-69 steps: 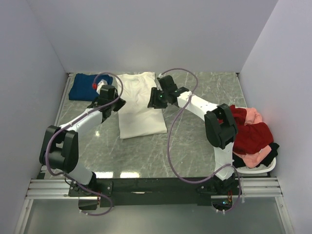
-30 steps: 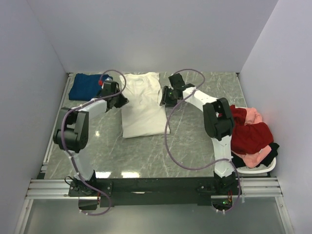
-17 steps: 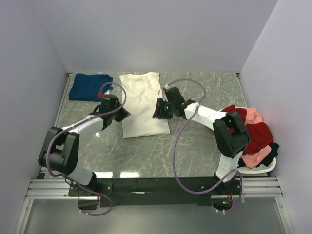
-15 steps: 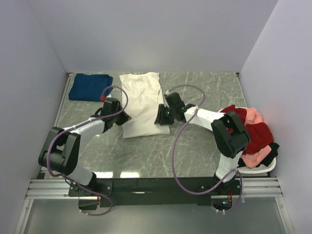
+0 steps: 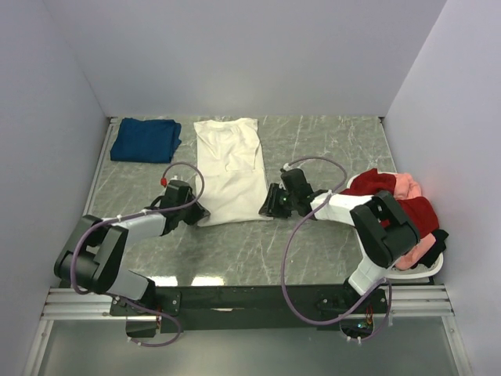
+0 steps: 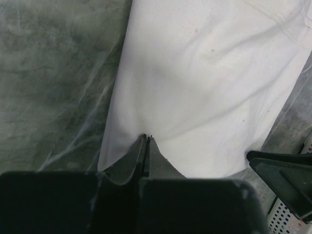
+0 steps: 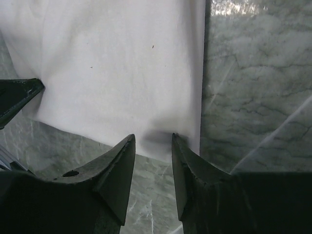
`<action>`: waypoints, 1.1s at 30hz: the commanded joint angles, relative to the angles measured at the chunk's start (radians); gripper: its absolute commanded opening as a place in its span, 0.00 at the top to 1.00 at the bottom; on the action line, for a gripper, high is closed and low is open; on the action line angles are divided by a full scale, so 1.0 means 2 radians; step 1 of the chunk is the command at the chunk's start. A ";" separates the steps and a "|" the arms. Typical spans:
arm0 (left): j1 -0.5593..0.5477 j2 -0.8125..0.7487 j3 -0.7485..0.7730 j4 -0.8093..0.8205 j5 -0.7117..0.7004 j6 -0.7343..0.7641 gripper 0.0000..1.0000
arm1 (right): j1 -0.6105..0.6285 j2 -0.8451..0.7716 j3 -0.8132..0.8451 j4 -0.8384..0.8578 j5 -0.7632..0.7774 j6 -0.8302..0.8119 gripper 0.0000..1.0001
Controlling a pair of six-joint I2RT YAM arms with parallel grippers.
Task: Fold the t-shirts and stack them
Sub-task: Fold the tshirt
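- Both grippers have come down the long edges of the shirt, away from the collar end, and now sit at its near hem, one at each corner.
- Left gripper (image 6: 146,138): the jaws are pressed together with their tips on the hem of the cream-white t-shirt (image 5: 229,168). Creases fan out from the tips, so I judge it is only pressing on the cloth.
- Right gripper (image 7: 152,139): the jaws stand apart, straddling the near right corner of the hem, and have not yet clamped.
- That shirt lies flat mid-table as a long narrow strip, collar at the far end.
- The lengthwise fold looks finished; carrying the hem toward the collar seems next, once both grippers have hold of it.
- A folded dark blue t-shirt (image 5: 145,139) rests at the far left, the likely stack.
- Red and pink shirts (image 5: 399,207) are heaped in the white basket (image 5: 415,270) at the right.
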 commanded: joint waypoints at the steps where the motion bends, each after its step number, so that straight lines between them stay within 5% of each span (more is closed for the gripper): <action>1: -0.003 -0.029 -0.016 -0.012 -0.011 0.001 0.99 | 0.002 -0.020 -0.034 -0.022 0.014 -0.002 0.56; 12: -0.006 -0.146 0.013 -0.085 0.006 0.012 0.99 | 0.005 -0.118 -0.090 -0.046 0.021 -0.017 0.57; 18: -0.053 -0.169 -0.031 -0.075 -0.009 -0.011 0.99 | 0.016 -0.183 -0.087 -0.076 0.043 -0.015 0.57; 33: -0.058 -0.178 -0.123 -0.032 -0.023 -0.037 0.99 | 0.032 -0.172 -0.064 -0.087 0.070 -0.017 0.54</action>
